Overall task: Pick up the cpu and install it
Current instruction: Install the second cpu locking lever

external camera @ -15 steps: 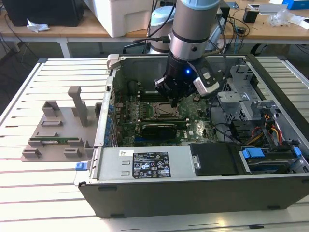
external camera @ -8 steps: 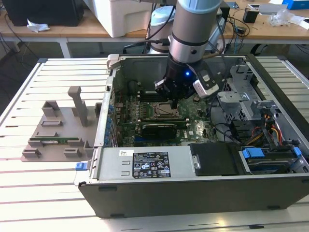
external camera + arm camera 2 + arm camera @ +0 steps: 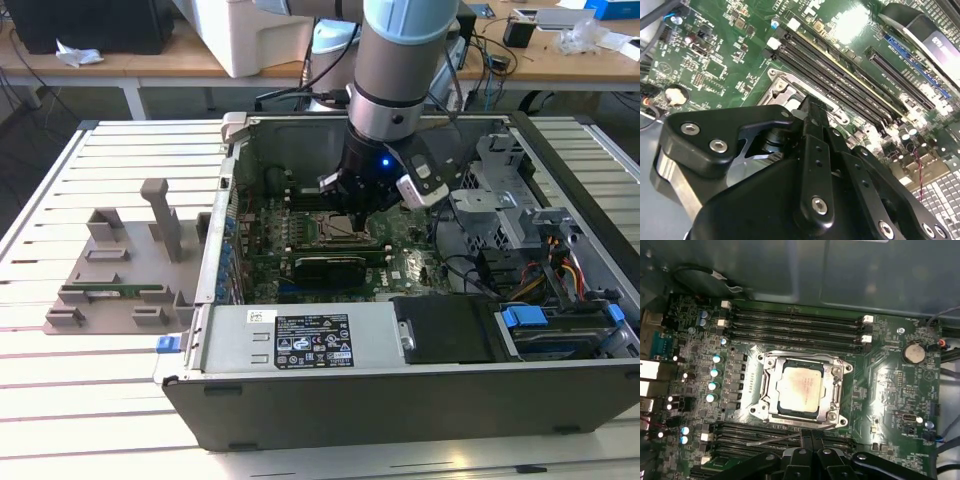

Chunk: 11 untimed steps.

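1. CPU (image 3: 800, 386): in the first wrist view the silver-grey square chip lies flat inside the metal socket frame (image 3: 835, 377) on the green motherboard (image 3: 885, 375), its top faintly discoloured in the middle.
2. The socket frame surrounds the chip on all four sides, and a thin metal lever (image 3: 790, 436) runs along the edge of the frame nearest the gripper.
3. Rows of long black memory slots (image 3: 795, 320) flank the socket on two opposite sides; white latches mark their ends.
4. A round coin battery (image 3: 914, 353) sits on the board, well apart from the socket.
5. Gripper (image 3: 812, 437): its black fingers meet in a narrow tip just beside the socket's near edge. They appear pressed together with nothing visible between them, and the chip is not in their grasp.
6. In the second wrist view the black gripper body (image 3: 805, 190) fills the foreground, with its tip over the socket frame (image 3: 782, 82) and the memory slots (image 3: 850, 82) running alongside.
7. In the exterior view the arm (image 3: 400, 70) reaches straight down into the open computer case (image 3: 400, 400), with the gripper (image 3: 352, 205) low over the socket (image 3: 335, 228).
8. A grey fixture tray (image 3: 120, 270) lies outside the case on the slatted table (image 3: 60, 390), toward the exterior view's left.
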Tool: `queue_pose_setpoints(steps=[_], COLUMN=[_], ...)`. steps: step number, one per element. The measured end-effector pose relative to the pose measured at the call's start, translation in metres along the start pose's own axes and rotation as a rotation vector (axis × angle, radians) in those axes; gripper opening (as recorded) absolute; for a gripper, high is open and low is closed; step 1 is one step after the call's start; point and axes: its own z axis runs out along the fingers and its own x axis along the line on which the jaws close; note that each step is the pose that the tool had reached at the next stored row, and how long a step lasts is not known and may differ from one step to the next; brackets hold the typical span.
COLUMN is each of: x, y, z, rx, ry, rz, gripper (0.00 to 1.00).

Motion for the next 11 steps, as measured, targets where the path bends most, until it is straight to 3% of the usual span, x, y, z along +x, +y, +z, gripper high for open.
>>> queue_pose_setpoints(steps=[6,11], x=[0.0178,0.0319], y=[-0.0027,-0.0031], z=[0.0054,0.0179], rx=[0.0000,0.0000], ry=[0.0000,0.0000], rz=[0.000,0.000], gripper=[0.11,0.11])
